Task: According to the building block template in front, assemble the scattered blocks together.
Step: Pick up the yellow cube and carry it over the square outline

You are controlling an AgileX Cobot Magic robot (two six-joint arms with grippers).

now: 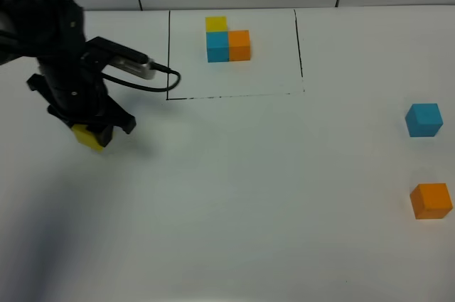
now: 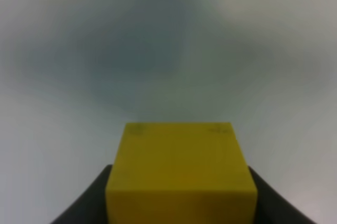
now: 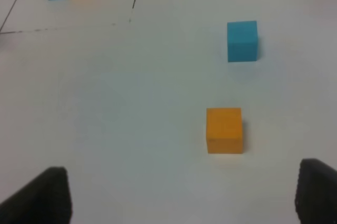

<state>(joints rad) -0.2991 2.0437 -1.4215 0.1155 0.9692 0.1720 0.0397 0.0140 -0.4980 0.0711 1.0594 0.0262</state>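
- Scattered blocks: the yellow block (image 1: 89, 137) is pinched in the left jaws at the far left of the tabletop (image 1: 249, 209), probably grabbed for carrying to a build spot. Can't tell if it's lifted yet.
- sky-blue block (image 1: 424, 119) and orange block (image 1: 431, 200) sit loose at the far right, apart from each other.
- right jaws are spread and empty, near the orange block, so that's likely their pick.
- template (image 1: 227, 40) sits framed at the back, just for reference.
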